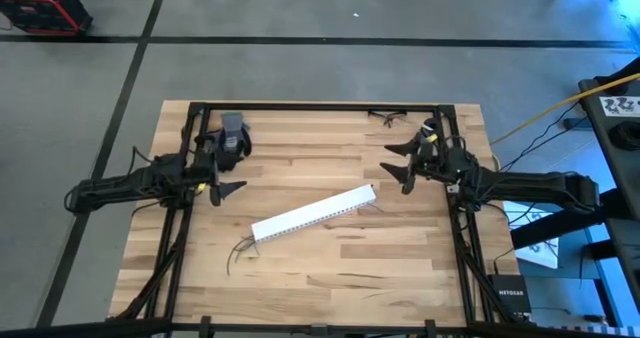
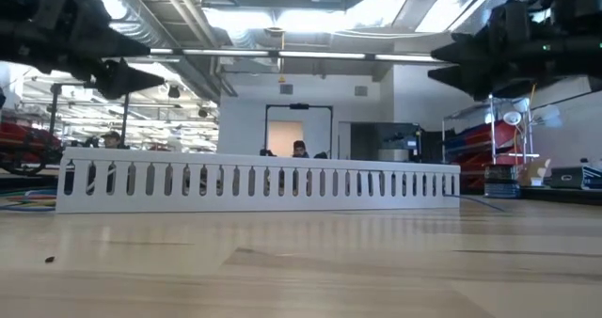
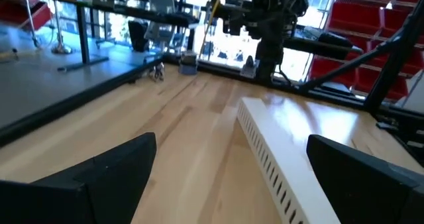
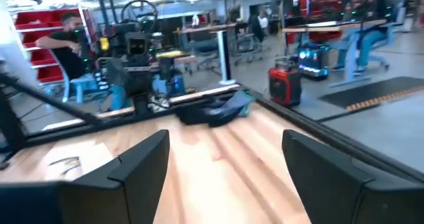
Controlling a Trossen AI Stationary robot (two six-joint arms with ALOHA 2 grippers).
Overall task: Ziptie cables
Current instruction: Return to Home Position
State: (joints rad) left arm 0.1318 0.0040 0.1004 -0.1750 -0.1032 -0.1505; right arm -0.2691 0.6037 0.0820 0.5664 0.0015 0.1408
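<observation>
Wooden bench (image 1: 330, 278): cables (image 1: 243, 246) inside white duct (image 1: 312, 212) at centre, stray ends out at 7 o'clock. Light, stiff duct; best gripped mid-length. Left tool (image 1: 233, 170) at 9, right tool (image 1: 395, 168) at 3, both spread, empty.

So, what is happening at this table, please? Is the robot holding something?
Nothing is held at this moment. The white slotted duct lies diagonally in the middle of the table, and thin dark cables stick out of its end nearer the left arm. The left gripper hangs over the table's left side and the right gripper over its right side. Both are open, empty and clear of the duct.
</observation>
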